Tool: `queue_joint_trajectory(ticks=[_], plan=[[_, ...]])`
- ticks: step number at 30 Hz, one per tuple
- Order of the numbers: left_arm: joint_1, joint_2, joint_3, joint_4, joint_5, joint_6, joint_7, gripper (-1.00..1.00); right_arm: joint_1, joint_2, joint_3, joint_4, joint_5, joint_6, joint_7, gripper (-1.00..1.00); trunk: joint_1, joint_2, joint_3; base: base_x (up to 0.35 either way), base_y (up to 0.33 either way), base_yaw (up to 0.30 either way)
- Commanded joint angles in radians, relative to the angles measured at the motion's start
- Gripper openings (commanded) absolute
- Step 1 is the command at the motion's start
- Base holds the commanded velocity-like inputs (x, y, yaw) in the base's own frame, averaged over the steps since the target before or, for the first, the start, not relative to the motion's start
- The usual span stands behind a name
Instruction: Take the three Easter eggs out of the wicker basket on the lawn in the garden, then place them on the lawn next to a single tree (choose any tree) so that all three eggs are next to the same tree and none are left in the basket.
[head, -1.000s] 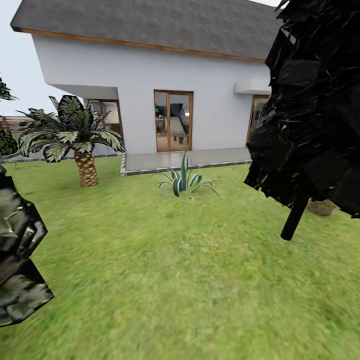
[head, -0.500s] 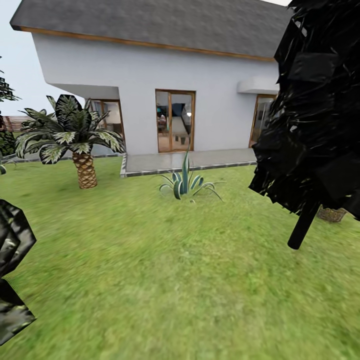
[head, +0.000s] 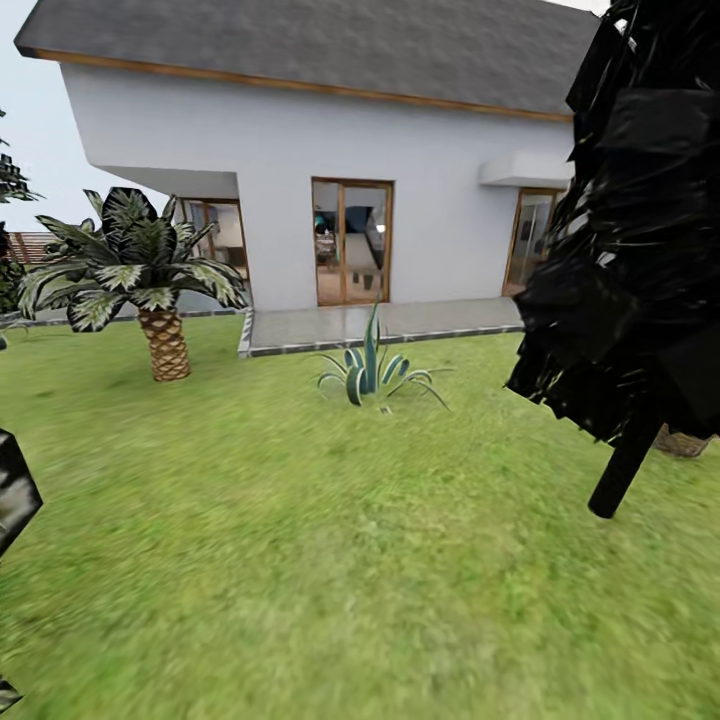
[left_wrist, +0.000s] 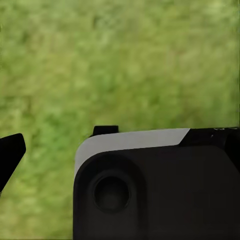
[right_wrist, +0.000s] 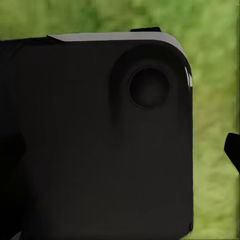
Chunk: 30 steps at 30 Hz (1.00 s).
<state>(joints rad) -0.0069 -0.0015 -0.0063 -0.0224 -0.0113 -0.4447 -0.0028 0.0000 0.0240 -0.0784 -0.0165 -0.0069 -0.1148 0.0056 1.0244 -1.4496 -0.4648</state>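
stage: you are crossing the lawn (head: 330, 540) on the way to the wicker basket (head: 685, 442); no egg is showing, so i am judging the task as not yet begun.
wicker basket: a brown woven sliver is peeking out behind the black tree (head: 640, 250), low beside its trunk; whether the eggs are lying inside cannot be told from here.
left tool: the left wrist view is showing grass (left_wrist: 120, 60), a dark housing (left_wrist: 160, 190) and one black tip at the edge; released or clenched, you cannot tell.
right tool: the right wrist view is showing a dark housing (right_wrist: 95, 140) over grass (right_wrist: 215, 75); its state cannot be told either.
risk, collision: the black tree is standing between you and the basket; a straight line is likely clipping its trunk or crown.
risk, wrong tree: this all-black tree will do, and so will the palm (head: 150, 280); the spiky plant (head: 372, 370) is not a tree.
risk, sight: the crown is hiding most of the basket, so you are steering half blind.
writing: no brand, label or lettering is showing on the house (head: 300, 170).
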Motion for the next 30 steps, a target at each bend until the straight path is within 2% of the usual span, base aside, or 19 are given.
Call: queue_joint_trajectory(ticks=[1,15,30], plan=[[-0.001,0.0,0.0,0.001,-0.001,-0.003,0.0,1.0,0.0,0.0,-0.008,0.0,-0.001,-0.003,0.001,1.0,0.001,0.0,-0.001,0.319,-0.063,0.151],[-0.001,0.0,0.0,0.001,-0.001,-0.003,0.0,1.0,0.0,0.0,-0.007,0.0,0.0,-0.003,0.001,1.0,0.001,0.0,-0.001,0.317,-0.067,0.216],[-0.001,0.0,0.0,0.001,-0.001,-0.003,0.0,1.0,0.0,0.0,-0.007,0.0,-0.001,-0.003,0.001,1.0,0.001,0.0,-0.001,0.316,-0.066,0.05]])
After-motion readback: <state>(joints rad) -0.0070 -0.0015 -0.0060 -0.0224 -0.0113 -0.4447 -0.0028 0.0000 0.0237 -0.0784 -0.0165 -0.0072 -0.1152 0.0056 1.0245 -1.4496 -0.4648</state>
